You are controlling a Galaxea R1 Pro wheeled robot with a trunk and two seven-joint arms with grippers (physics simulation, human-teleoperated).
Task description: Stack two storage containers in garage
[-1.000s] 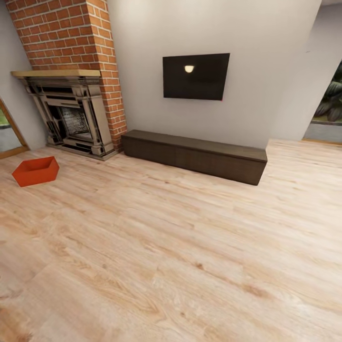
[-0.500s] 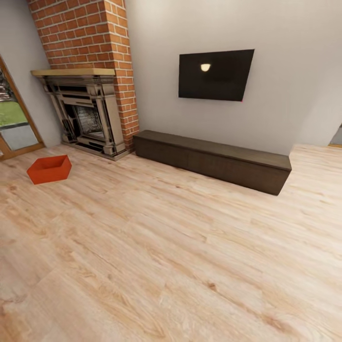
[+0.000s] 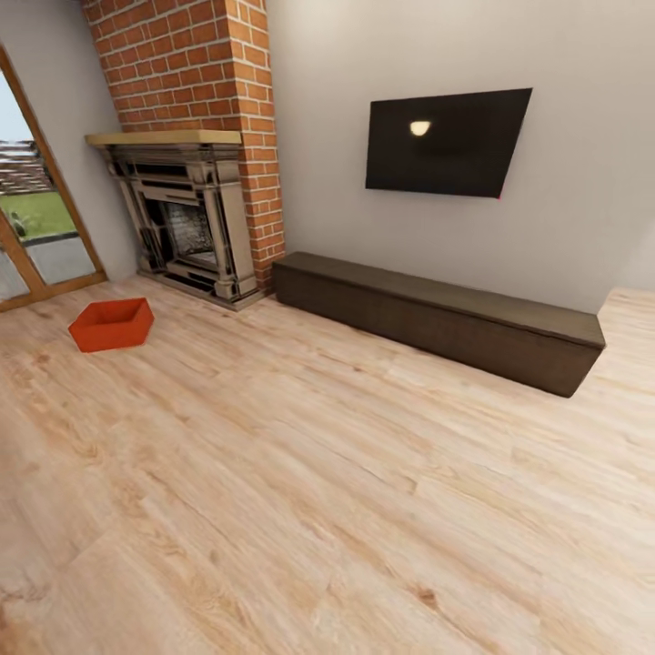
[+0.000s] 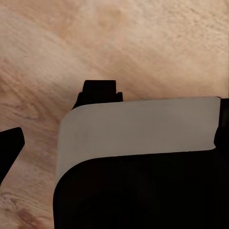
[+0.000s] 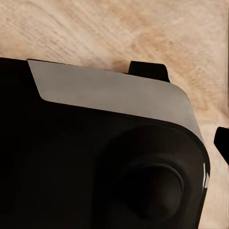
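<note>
One orange-red storage container (image 3: 111, 325) sits on the light wood-plank flooring of the living room, at the far left of the head view. It is in front of the red-brick fireplace (image 3: 191, 214) and near a glass door (image 3: 32, 227). It is open-topped and looks empty. Both wrist views look down on my own grey and black body panels (image 4: 138, 129) (image 5: 109, 95) with wood planks beyond them.
A long low dark-brown cabinet (image 3: 437, 318) runs along the white wall under a black wall TV (image 3: 446, 141). Wood flooring (image 3: 318, 500) stretches wide between me and the container. The floor continues past the cabinet's right end.
The whole head view has shifted right, so the camera has turned left. More of the glass door shows. The container lies where it was on the floor.
</note>
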